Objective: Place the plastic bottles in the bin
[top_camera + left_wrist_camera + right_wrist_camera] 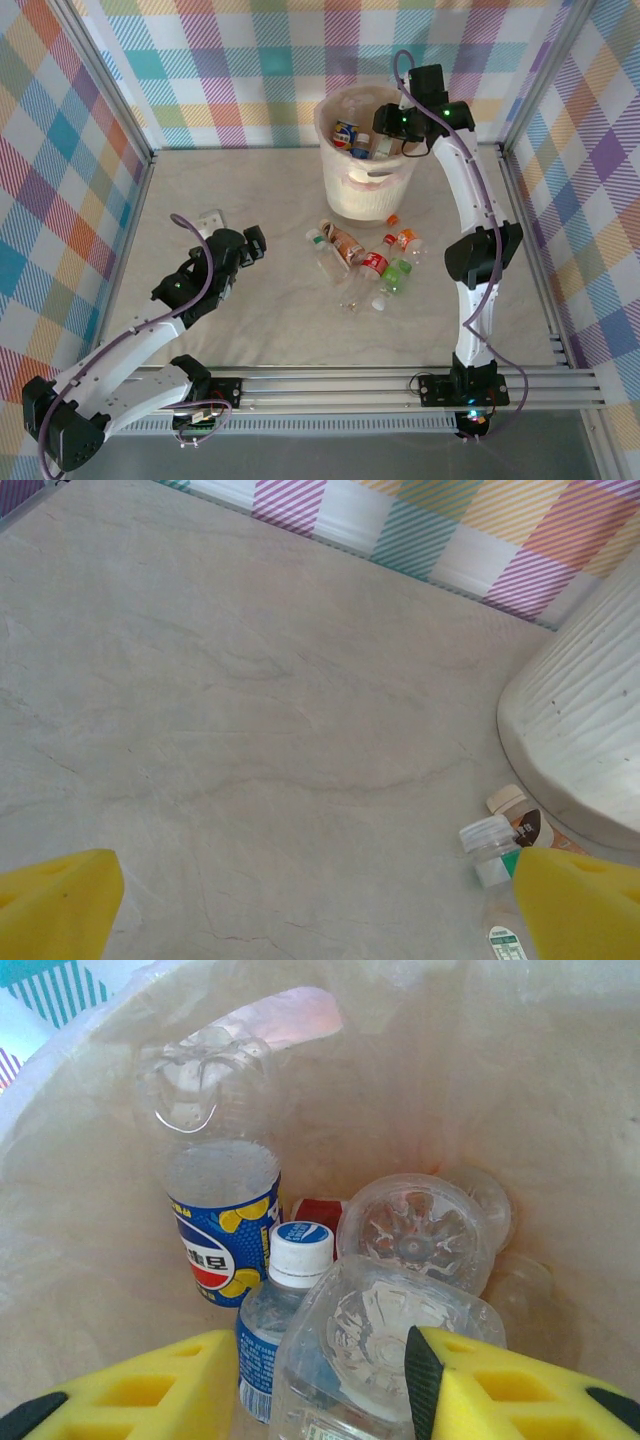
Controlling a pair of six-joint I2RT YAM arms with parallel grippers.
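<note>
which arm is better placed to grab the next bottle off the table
Left, probably: the left gripper is open with the loose bottles some way off to its right, while the right gripper is up over the bin.

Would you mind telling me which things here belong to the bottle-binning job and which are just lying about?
Belongs to the job: the bin; the Pepsi bottle and white-capped bottle already inside it; the loose plastic bottles clustered on the table in front of it.
Just lying about: a small white flat object on the table's left side; I cannot tell what it is.
</note>
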